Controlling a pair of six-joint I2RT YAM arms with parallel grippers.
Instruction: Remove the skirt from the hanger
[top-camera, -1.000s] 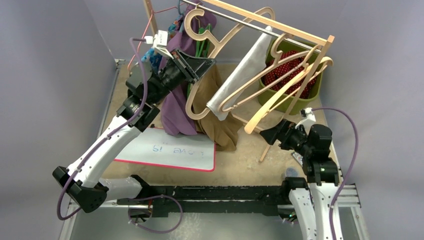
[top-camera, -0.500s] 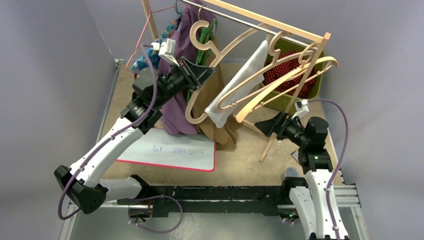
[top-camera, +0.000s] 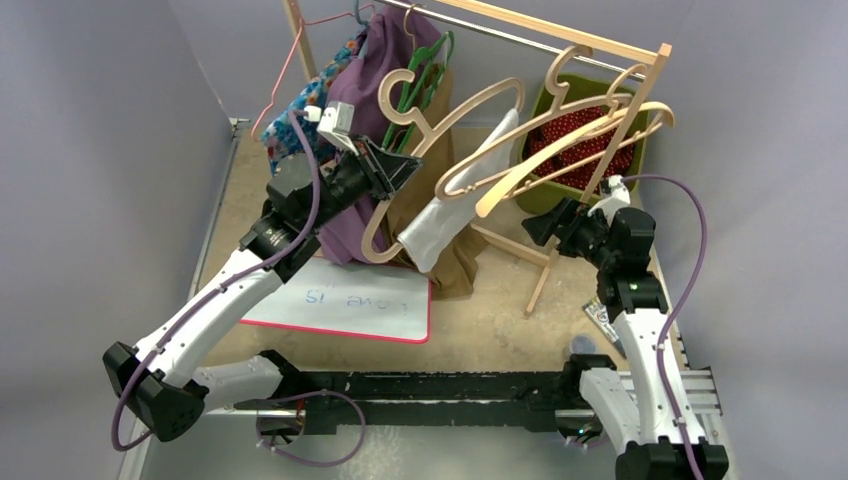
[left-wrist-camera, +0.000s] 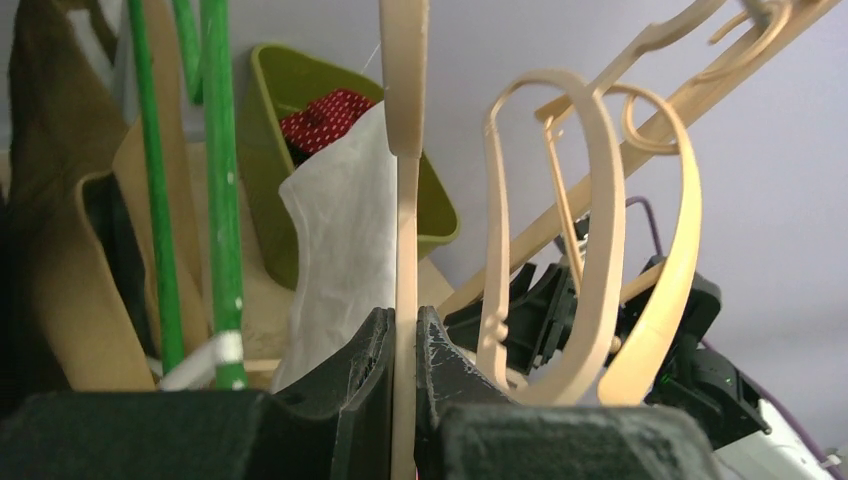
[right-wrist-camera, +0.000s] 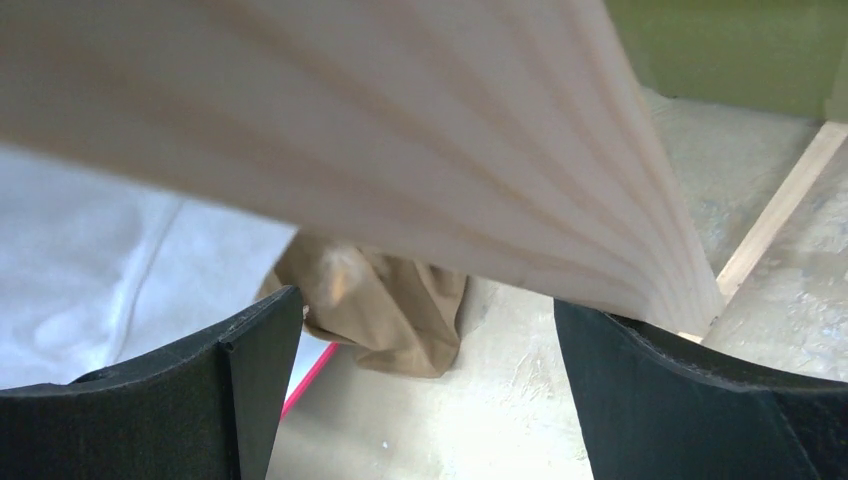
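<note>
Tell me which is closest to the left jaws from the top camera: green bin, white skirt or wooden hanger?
1. Wooden hanger: pinched in the left gripper.
2. White skirt: just to its right.
3. Green bin: far right.

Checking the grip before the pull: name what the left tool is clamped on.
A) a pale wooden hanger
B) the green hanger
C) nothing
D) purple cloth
A: the left wrist view shows the left tool pinched shut on the thin edge of the pale wooden hanger, with the green hanger apart.
</note>
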